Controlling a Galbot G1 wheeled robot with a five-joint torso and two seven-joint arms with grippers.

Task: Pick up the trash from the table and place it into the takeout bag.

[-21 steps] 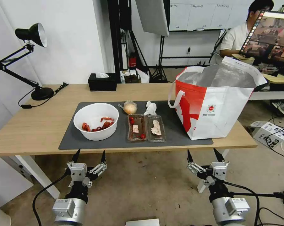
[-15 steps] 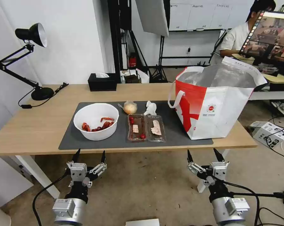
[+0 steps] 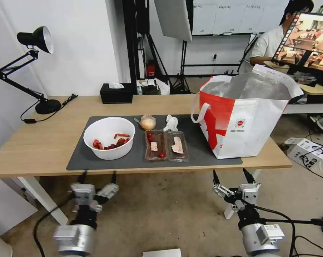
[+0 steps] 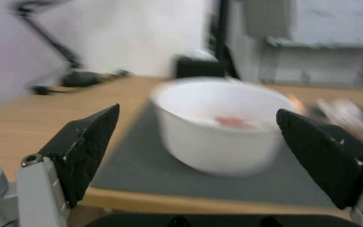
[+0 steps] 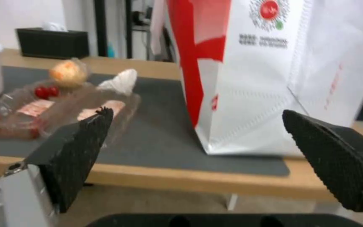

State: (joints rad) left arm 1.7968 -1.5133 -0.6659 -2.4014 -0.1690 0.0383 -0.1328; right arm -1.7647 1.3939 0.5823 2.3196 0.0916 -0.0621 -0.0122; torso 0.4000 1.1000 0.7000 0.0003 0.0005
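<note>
On the table's (image 3: 33,146) dark mat sit a white bowl (image 3: 109,137) of red shell scraps, a clear tray (image 3: 165,145) with cherry tomatoes, a crumpled tissue (image 3: 171,122) and a wrapped orange-yellow lump (image 3: 148,122). The red-and-white takeout bag (image 3: 244,117) stands open at the mat's right end. My left gripper (image 3: 98,176) hangs open just in front of the table's front edge, facing the bowl (image 4: 219,124). My right gripper (image 3: 233,175) is open before the edge, in front of the bag (image 5: 274,72) and the tray (image 5: 43,113).
A black desk lamp (image 3: 29,67) stands at the table's back left and a black tissue box (image 3: 115,93) at the back edge. A cardboard box (image 3: 306,150) and cables lie on the floor to the right. A person sits at a desk behind.
My left gripper has risen toward the table's front edge, so its fingertips are now above the table top's height. The right gripper and the things on the table have not moved.
</note>
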